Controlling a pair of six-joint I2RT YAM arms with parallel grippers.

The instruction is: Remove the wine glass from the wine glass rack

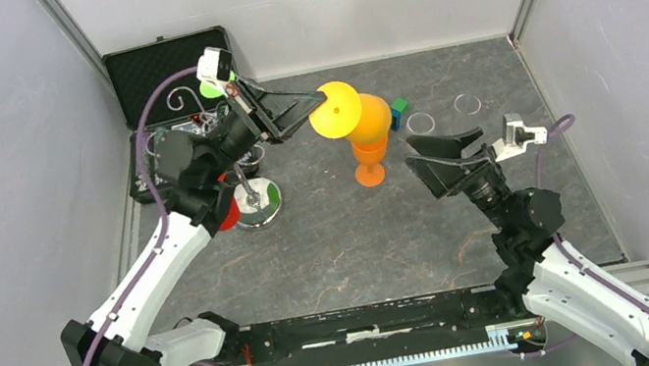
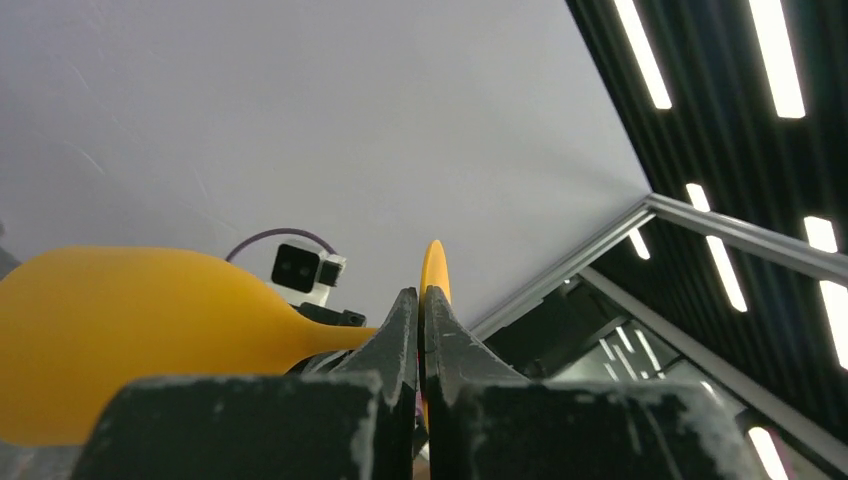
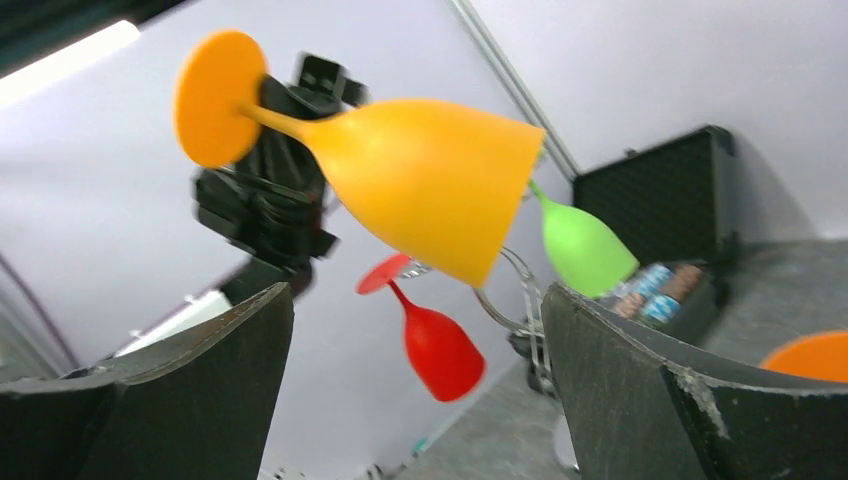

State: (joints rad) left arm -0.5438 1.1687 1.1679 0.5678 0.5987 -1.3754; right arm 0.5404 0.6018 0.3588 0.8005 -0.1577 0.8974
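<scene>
My left gripper (image 1: 320, 109) is shut on the edge of the round foot (image 2: 434, 268) of a yellow wine glass (image 1: 367, 118). The glass hangs in the air lying sideways, bowl to the right, clear of the wine glass rack (image 1: 257, 204). The rack is a silver wire stand on a shiny disc base, down and to the left. A red glass (image 3: 435, 345) and a green glass (image 3: 580, 245) hang from its hooks. My right gripper (image 1: 423, 151) stands open, just right of the yellow bowl (image 3: 430, 180), with nothing between its fingers.
An orange glass (image 1: 370, 160) stands upright on the table under the yellow bowl. A black foam-lined case (image 1: 166, 65) lies open at the back left. Small blue and green blocks (image 1: 399, 111) and two clear rings (image 1: 420, 122) sit at the back right.
</scene>
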